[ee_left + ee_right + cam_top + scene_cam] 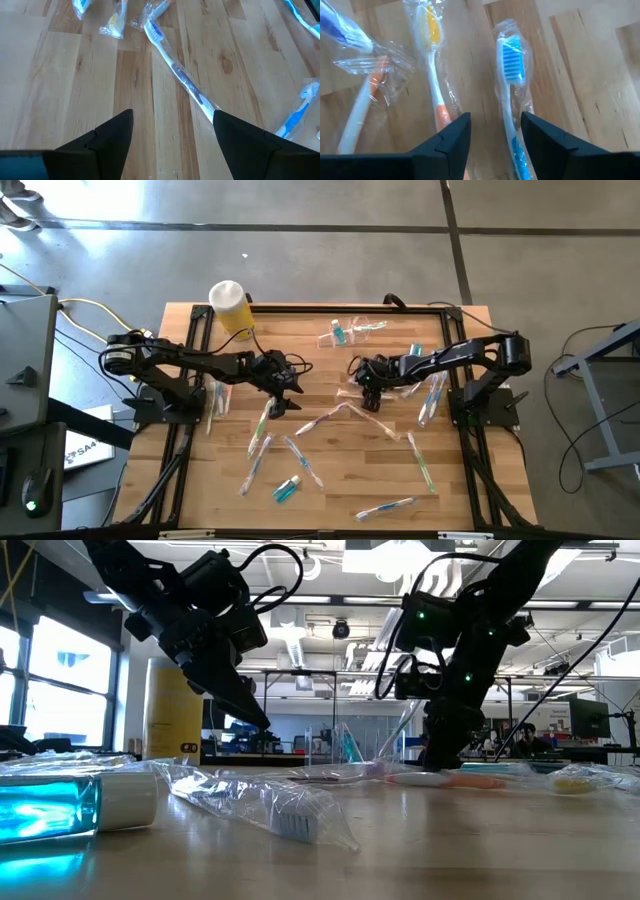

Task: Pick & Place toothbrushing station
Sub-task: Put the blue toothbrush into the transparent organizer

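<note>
Right gripper [368, 392] low at center frame, fingers parted around a wrapped blue toothbrush [511, 70] on the table [200, 490]. Left gripper [283, 385] left of center, fingers spread wide, empty. Cup [357, 327] upper left.

Pale, matt wooden plank table [330, 480] with visible grain, strewn with slim plastic toothbrushes [510, 95] in crinkled glossy clear wrappers [260, 802]; matt black gripper fingers [112, 137].

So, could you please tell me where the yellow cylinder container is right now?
In the high view, the yellow cylinder container stands at the table's far left corner, behind the left arm and apart from the wrapped toothbrushes.
</note>
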You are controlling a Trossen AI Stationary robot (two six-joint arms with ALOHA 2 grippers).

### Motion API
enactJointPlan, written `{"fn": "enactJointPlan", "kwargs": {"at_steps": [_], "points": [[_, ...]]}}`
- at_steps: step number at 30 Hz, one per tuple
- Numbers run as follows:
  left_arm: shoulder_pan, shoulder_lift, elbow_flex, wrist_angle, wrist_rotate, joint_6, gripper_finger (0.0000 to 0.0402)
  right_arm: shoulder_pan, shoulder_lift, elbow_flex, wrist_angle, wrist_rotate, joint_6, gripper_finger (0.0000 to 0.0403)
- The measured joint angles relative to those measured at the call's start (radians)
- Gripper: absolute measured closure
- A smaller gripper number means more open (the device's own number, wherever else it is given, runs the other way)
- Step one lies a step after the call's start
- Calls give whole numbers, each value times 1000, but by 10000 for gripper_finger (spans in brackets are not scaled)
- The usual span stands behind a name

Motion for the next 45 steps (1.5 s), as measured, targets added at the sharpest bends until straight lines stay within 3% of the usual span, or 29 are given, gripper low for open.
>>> {"fn": "enactJointPlan", "kwargs": {"at_steps": [11, 25, 35, 40, 45], "points": [[0, 0, 0, 0, 0, 0, 132, -2, 2, 0, 0, 42, -27, 390], [0, 0, 0, 0, 0, 0, 132, 43, -14, 6, -35, 175, -20, 401], [0, 0, 0, 13, -50, 1, 132, 213, -132, 185, -251, 369, 67, 401], [-25, 0, 0, 91, -28, 0, 132, 330, -193, 215, -107, 368, 81, 400], [-95, 0, 0, 292, -26, 15, 132, 438, -207, 216, 121, 388, 27, 400]]}}
